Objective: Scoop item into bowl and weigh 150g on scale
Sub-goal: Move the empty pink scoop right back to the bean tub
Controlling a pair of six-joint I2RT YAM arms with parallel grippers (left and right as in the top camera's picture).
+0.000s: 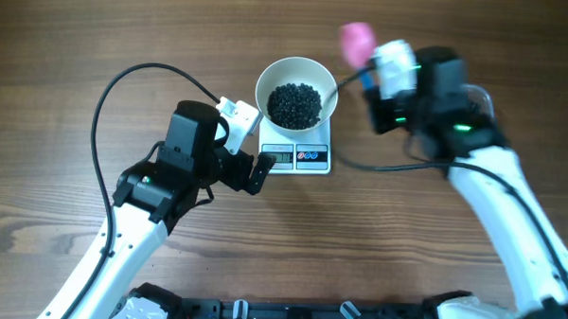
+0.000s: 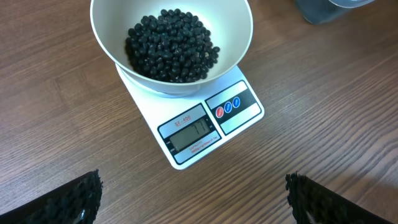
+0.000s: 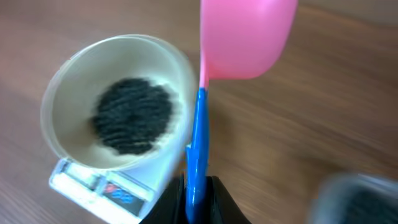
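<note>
Left gripper (image 2: 196,200) spread; glossy black beads (image 2: 171,43) in bowl (image 2: 239,34).

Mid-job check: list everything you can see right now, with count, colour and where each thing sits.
bowl: one, white, standing on the scale.
beads: many, glossy black, heaped inside the bowl.
scale: one, white with grey display, mid-table under the bowl.
scoop: one, pink head on a blue handle, held beside the bowl's right rim.
container: one, greyish, blurred, near the right arm; contents unclear.
table: one, brown wood, under everything.
left pincer: one, black, open, near the scale's front-left, touching nothing.
right pincer: one, black, shut on the scoop's handle.
</note>
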